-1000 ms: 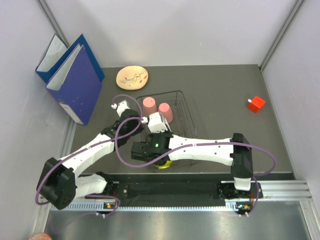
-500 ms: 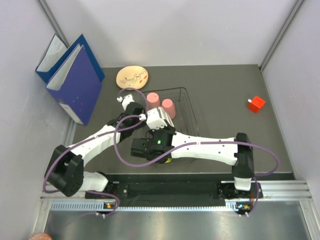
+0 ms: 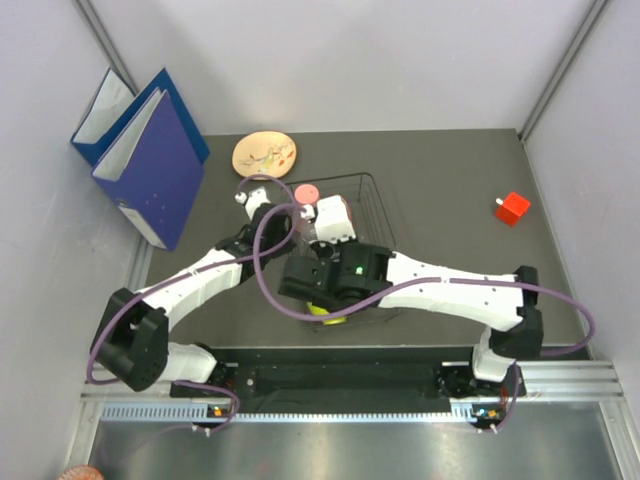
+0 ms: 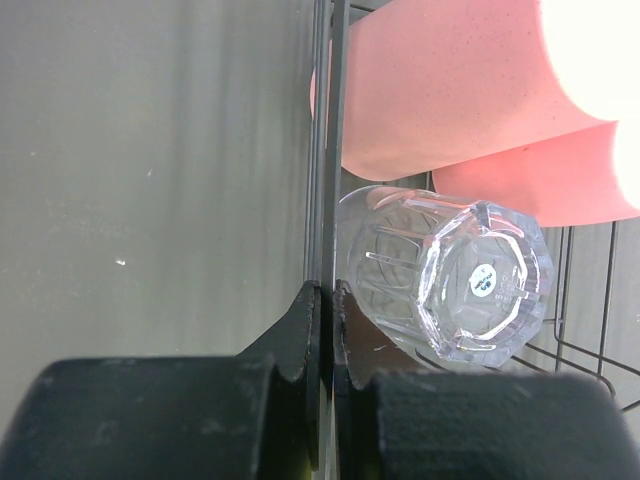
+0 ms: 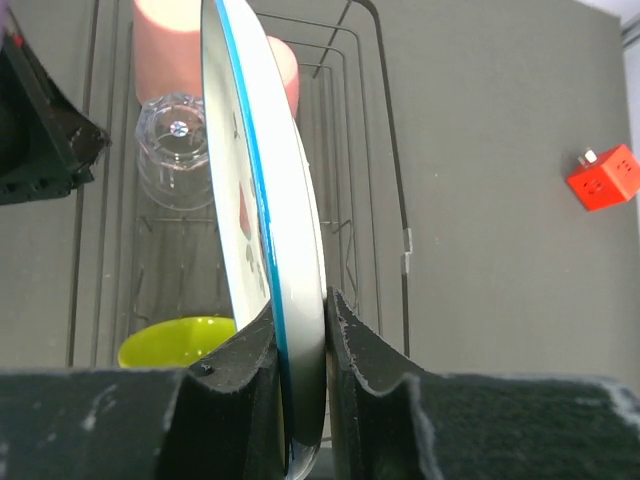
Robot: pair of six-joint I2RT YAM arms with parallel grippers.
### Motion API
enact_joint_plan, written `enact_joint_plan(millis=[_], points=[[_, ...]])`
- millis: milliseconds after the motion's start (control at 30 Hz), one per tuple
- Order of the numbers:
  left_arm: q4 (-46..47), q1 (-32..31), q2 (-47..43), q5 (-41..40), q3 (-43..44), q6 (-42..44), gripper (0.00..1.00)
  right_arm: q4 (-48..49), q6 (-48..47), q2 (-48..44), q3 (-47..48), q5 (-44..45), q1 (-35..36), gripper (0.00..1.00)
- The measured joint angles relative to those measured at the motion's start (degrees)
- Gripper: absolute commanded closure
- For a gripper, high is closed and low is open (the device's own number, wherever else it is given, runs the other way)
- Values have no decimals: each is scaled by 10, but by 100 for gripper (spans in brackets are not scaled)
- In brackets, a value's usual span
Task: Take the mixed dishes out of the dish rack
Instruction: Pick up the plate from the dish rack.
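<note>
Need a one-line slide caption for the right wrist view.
Right hand grips the white plate edge-on; beyond it, the dish rack holds a clear glass and lime-yellow bowl.

- Blue ring binder (image 3: 150, 165): standing splayed open at the table's back-left corner, close to the left wall. White sheets show between the covers, and there is a white label at its near end.
- Small red cube (image 3: 513, 208): alone on the right side of the table, near the right wall, well apart from the binder. A small white bit shows on its upper-left edge.
- Table (image 3: 450, 170): dark grey, matte.
- Walls (image 3: 350, 60): pale grey panels on the left, back and right.
- Metal strip (image 3: 560, 440): brushed, runs along the near edge.
</note>
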Motion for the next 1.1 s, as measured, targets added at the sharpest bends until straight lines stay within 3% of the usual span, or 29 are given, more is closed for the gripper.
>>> enact_joint_plan(millis=[33,133,267,400,600,867,1100], points=[[0,0,0,0,1,0,100,0,0,-10,0,-6,-4,100],[-1,0,1,0,2,0,81,5,-14,-55,-2,-31,-26,100],[-14,0,1,3,4,-8,21,78,-73,-168,-49,-73,-83,100],[-37,1,-5,4,5,-4,3,133,-123,-273,-87,-102,-154,100],[-78,1,-37,-16,37,8,1,188,-170,-303,-103,-118,-183,100],[-114,1,-117,-72,110,47,1,271,-209,-291,-179,-219,-238,100],[-66,4,-181,-28,126,75,1,413,-212,-365,-326,-443,-424,100]])
